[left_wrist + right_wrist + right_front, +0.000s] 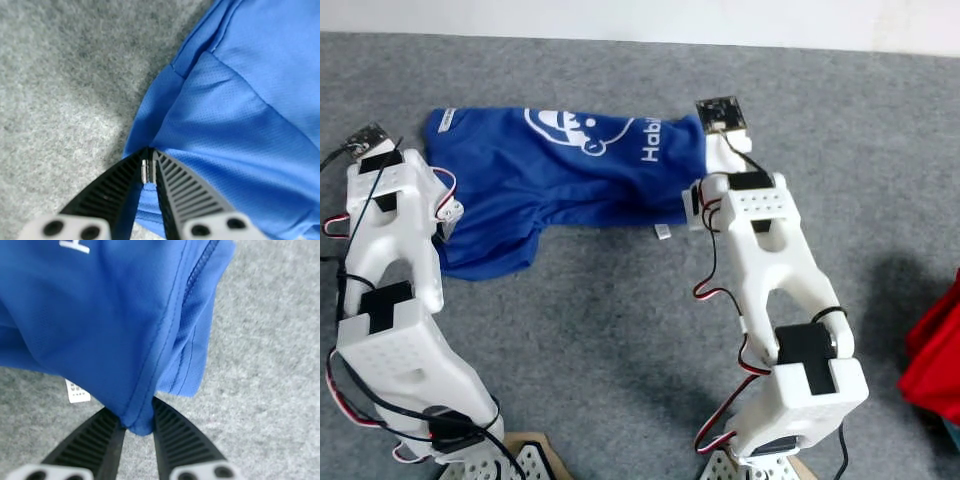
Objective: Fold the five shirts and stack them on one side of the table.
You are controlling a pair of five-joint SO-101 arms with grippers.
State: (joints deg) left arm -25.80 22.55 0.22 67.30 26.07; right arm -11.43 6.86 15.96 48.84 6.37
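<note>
A blue shirt (560, 175) with a white print lies partly folded across the far middle of the grey table. My left gripper (448, 215) sits at the shirt's left edge. In the left wrist view the gripper (149, 160) is shut empty over the blue fabric (240, 100). My right gripper (693, 205) is at the shirt's right side. In the right wrist view the gripper (136, 416) is shut on a hanging fold of the shirt (100, 315), near a seam. A white care tag (77, 390) dangles beside it.
Red cloth (935, 350) lies at the right edge of the table. Grey carpet-like surface (600, 340) stretches between the two arms in front of the shirt. The arm bases stand at the near edge.
</note>
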